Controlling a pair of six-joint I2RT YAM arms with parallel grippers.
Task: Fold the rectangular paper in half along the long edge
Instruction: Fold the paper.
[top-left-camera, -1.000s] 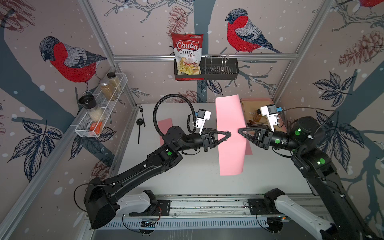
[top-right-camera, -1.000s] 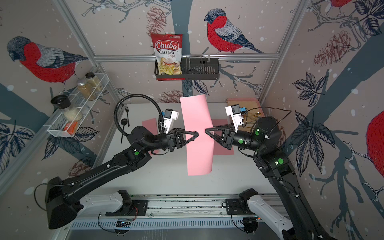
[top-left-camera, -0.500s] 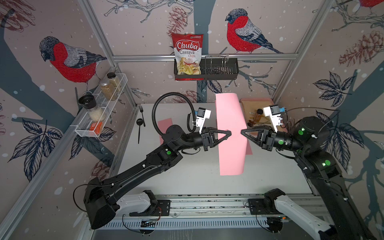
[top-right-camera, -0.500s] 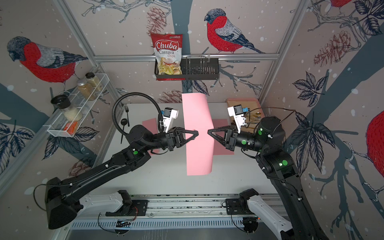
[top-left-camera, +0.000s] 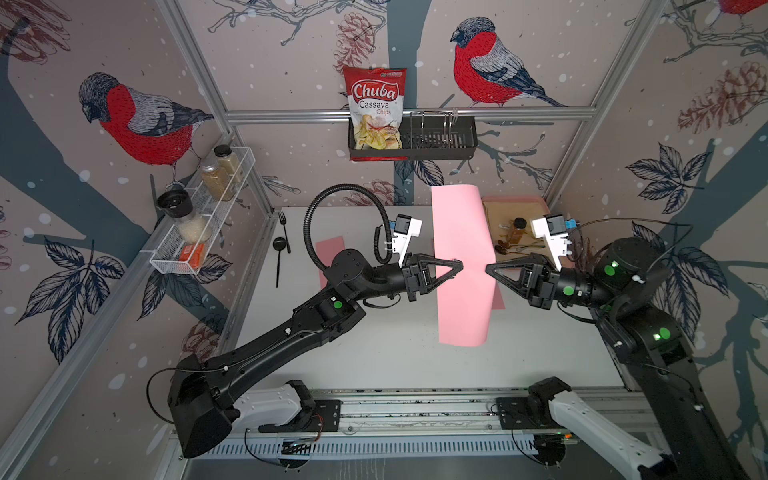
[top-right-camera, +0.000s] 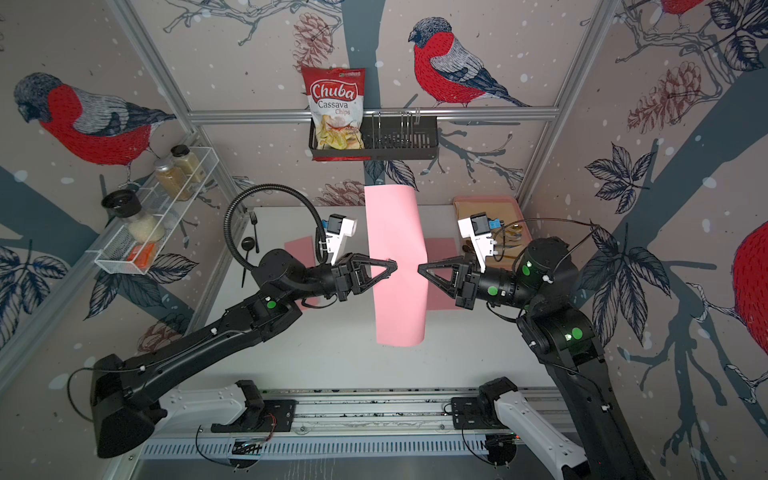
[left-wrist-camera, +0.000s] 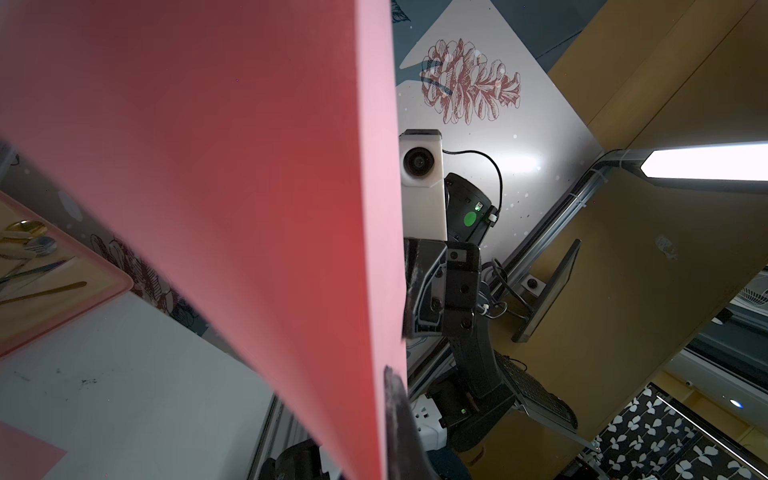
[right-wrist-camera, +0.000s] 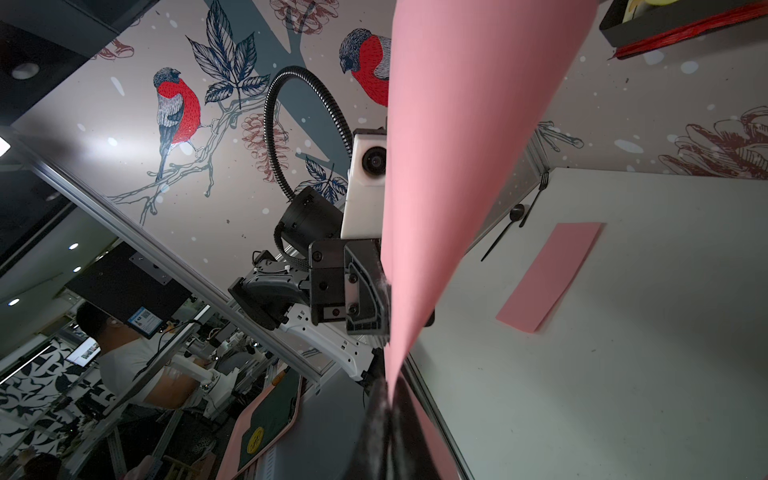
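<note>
White wire shelf on the left wall carries jars. On the table below it lie a black fork and a spoon, and just beside them a small pink slip, partly under the left arm.

The left gripper reaches in from the left with its jaws closed, pinching the paper. The pink paper is raised off the table at mid-scene, between the two arms. Its long side runs from the back wall toward the front rail, and it bows slightly. In the left wrist view the paper fills most of the picture, with a dark fingertip against its edge.

The right gripper faces the left one, tip near tip, and is also clamped on the paper. In the right wrist view the paper narrows down into the closed fingertips.

A second pink slip lies flat on the table beneath. In the back right corner sits a pink tray holding cutlery.
</note>
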